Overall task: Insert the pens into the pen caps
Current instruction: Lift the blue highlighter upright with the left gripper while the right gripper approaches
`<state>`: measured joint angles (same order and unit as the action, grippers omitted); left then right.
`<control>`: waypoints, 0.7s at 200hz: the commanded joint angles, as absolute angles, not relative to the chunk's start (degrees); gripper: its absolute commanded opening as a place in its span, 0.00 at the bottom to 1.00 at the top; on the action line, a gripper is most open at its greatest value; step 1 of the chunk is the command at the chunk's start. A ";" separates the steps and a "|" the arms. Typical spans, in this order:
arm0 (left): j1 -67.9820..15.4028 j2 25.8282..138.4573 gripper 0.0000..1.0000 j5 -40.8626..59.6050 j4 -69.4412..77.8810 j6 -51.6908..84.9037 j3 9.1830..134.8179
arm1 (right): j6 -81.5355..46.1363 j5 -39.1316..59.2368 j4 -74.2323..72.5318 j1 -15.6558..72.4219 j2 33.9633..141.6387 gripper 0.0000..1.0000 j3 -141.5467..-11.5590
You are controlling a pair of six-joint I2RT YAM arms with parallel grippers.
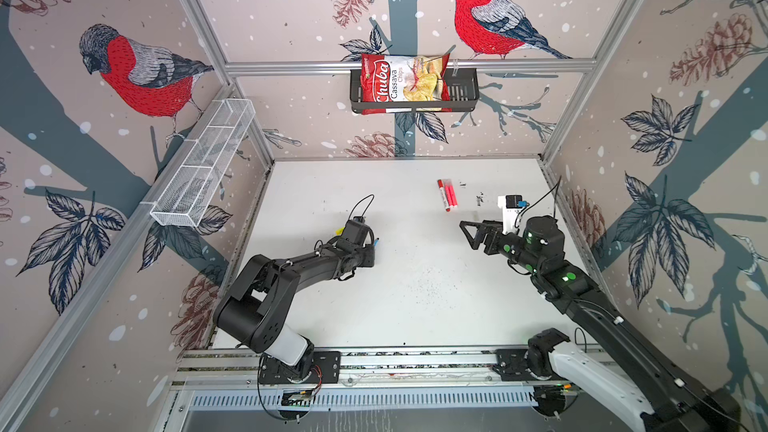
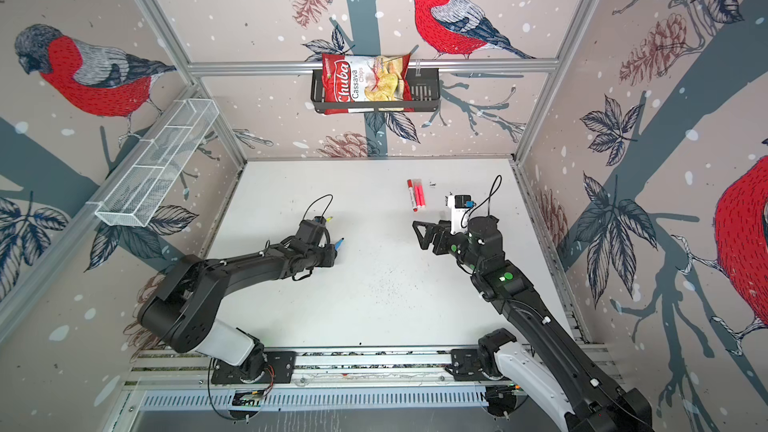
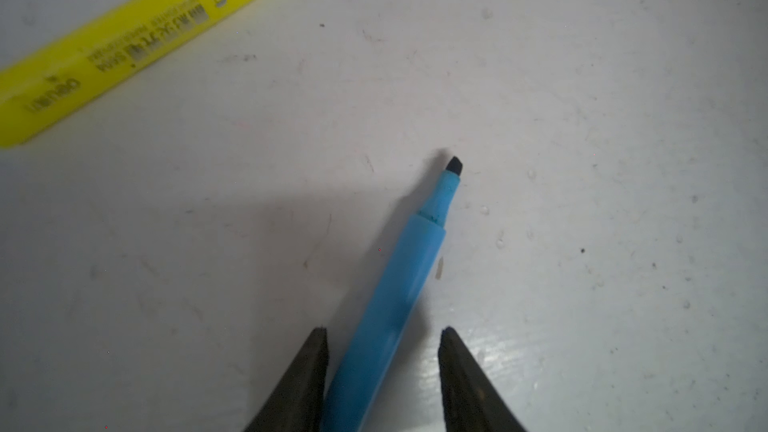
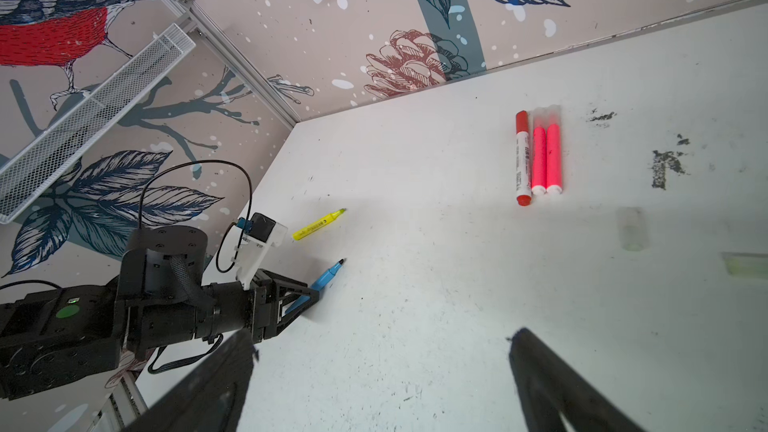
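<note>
blue pen: on table, left of middle; long axis diagonal, uncapped tip toward far right.
left fingers: straddling its rear; grip cannot tell.
right fingers: spread wide, empty.

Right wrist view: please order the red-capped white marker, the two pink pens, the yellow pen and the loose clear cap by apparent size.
1. Red-capped white marker.
2. Inner pink pen and outer pink pen: alike.
3. Yellow pen, though it lies farther from the camera, so real size is unsure.
4. Clear cap.
</note>
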<state>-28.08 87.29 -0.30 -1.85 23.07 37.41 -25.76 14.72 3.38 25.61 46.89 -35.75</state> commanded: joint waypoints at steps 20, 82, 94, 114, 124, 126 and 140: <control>-28.56 83.87 0.45 -0.03 -7.33 26.11 35.77 | -26.56 13.37 0.98 25.74 46.42 0.97 -34.93; -32.99 89.08 0.21 0.02 -7.82 26.23 38.13 | -27.24 12.47 1.30 25.71 46.19 0.97 -34.56; -33.70 89.29 0.18 -0.25 -7.69 26.24 38.69 | -27.38 12.14 1.58 25.75 46.10 0.97 -34.41; -34.22 88.30 0.12 0.04 -6.69 25.87 39.21 | -27.93 12.73 1.28 25.75 46.10 0.97 -34.02; -34.62 86.22 0.11 0.91 -4.81 25.50 38.57 | -28.32 13.61 0.66 25.75 46.15 0.97 -33.69; -34.78 85.60 0.11 1.19 -4.30 25.47 38.36 | -28.35 13.88 0.47 25.73 46.19 0.97 -33.52; -35.49 80.28 0.10 3.15 0.82 25.57 35.78 | -28.78 16.76 -1.12 25.83 46.70 0.97 -32.77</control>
<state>-34.57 86.00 0.08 -4.08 25.65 38.17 -27.40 13.17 2.90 25.63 46.24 -33.67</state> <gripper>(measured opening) 0.144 0.969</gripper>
